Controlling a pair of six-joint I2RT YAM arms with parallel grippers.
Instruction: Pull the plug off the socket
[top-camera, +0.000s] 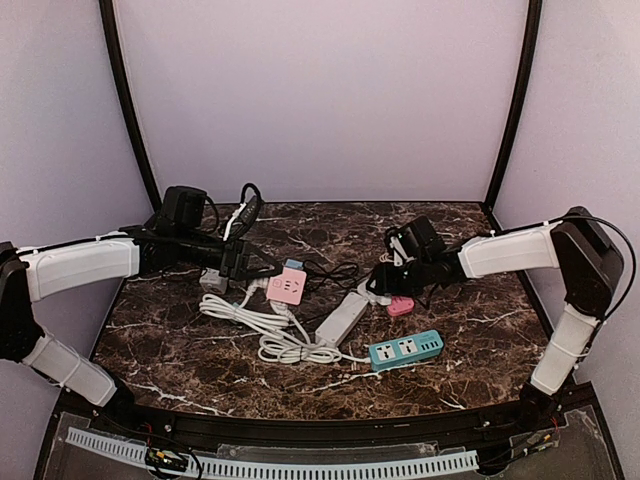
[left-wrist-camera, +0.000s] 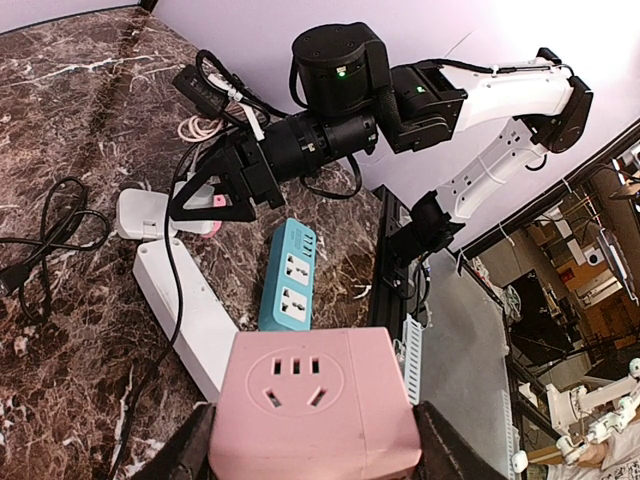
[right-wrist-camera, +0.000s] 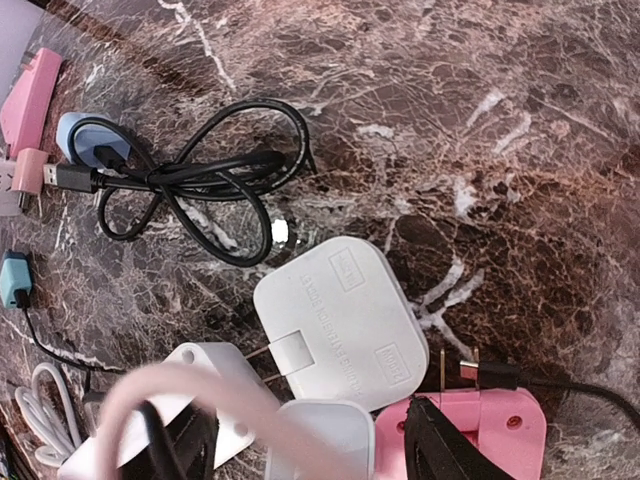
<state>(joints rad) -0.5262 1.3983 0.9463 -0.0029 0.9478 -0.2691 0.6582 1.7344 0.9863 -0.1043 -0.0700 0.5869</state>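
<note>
A pink socket cube (left-wrist-camera: 310, 400) fills the bottom of the left wrist view, and my left gripper (left-wrist-camera: 320, 455) is shut on its two sides. From above, the cube (top-camera: 285, 288) lies left of centre with the left gripper (top-camera: 245, 265) on it. A white square plug (right-wrist-camera: 335, 320) lies on the marble, and its two bare prongs show next to the end of a white power strip (right-wrist-camera: 185, 390). My right gripper (right-wrist-camera: 300, 445) hangs over that spot, fingers wide apart with gaps beside a white block between them. From above, the right gripper (top-camera: 385, 282) is by the white plug (top-camera: 372, 294).
A pink plug (right-wrist-camera: 485, 425) lies by my right finger. The white power strip (top-camera: 342, 318) and a teal strip (top-camera: 405, 348) lie nearer the front. A coiled black cable (right-wrist-camera: 190, 175) and a white cable bundle (top-camera: 285, 345) lie around them. Purple walls enclose the marble table (top-camera: 180, 370).
</note>
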